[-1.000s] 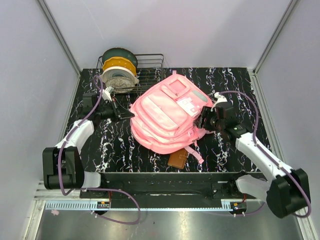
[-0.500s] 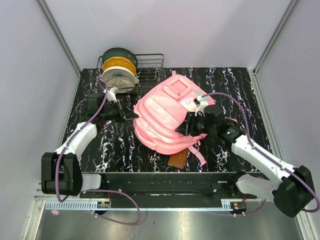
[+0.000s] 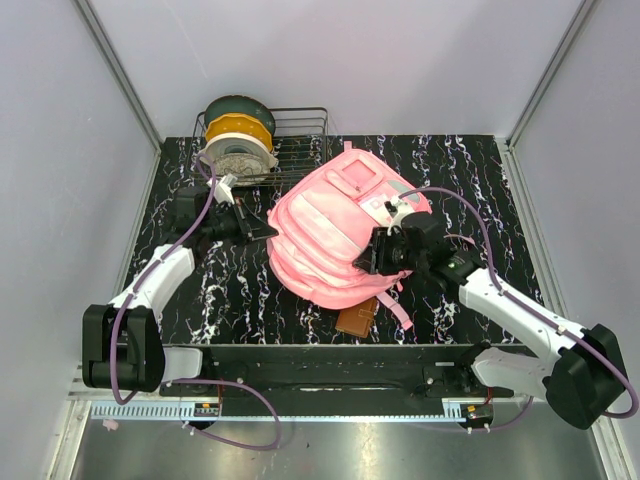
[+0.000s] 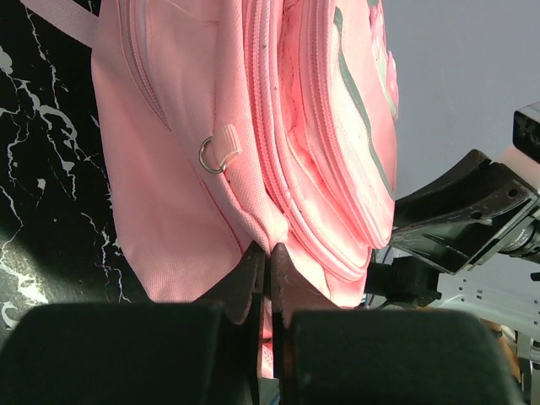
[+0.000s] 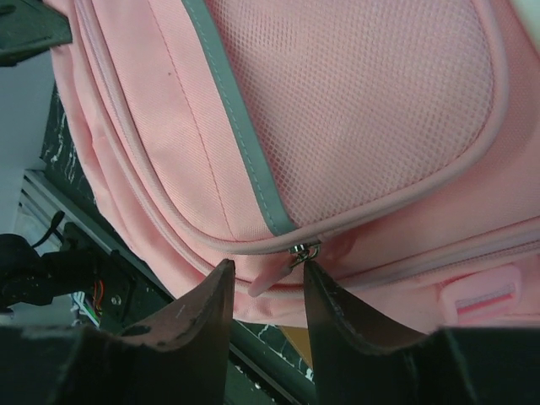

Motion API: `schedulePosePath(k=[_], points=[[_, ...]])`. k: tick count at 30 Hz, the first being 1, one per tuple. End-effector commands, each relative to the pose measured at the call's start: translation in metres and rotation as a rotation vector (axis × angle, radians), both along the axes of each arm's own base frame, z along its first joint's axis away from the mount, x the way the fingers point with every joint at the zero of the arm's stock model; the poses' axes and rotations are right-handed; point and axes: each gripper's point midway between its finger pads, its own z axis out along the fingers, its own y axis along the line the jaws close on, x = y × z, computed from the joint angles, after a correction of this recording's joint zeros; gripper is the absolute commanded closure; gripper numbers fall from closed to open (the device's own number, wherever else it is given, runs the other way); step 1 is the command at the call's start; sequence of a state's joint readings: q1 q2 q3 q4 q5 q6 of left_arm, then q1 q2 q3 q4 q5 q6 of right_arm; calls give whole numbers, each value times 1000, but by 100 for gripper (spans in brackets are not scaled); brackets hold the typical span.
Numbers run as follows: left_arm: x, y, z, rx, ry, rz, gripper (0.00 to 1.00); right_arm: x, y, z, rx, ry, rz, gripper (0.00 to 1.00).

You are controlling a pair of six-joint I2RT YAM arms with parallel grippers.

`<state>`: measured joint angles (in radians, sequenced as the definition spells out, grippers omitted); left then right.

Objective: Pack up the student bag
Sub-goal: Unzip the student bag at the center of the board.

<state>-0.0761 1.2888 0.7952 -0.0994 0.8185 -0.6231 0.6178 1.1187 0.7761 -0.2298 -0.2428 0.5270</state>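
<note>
Two tools at the student bag (image 3: 330,235).
The left tool (image 4: 267,257) pinches its side fabric; the right tool (image 5: 266,295) gapes around a zipper pull (image 5: 272,274).

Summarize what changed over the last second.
The right gripper swung left from beside the student bag onto its front, with its jaws narrowing around the zipper pull but not yet pinching it. The bag's left edge shifted slightly right. The left gripper stays shut on the bag's edge. The brown wallet and wire rack are unmoved.
</note>
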Motion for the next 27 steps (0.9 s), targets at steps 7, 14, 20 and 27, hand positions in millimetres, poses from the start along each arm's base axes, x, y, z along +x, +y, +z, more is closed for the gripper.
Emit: schedulePosePath(k=[7,14,20,27], points=[[11,-8,53,-65,-209,-35,100,10,-6,-11,-71,-17,-77,77],[11,-10,49,-72,-202,-34,100,1,3,-3,-48,-29,-2,100],[9,-23,49,-73,-215,-35,100,-18,39,16,-38,-35,118,100],[10,-28,54,-70,-233,-10,100,-16,57,28,-2,-25,51,100]])
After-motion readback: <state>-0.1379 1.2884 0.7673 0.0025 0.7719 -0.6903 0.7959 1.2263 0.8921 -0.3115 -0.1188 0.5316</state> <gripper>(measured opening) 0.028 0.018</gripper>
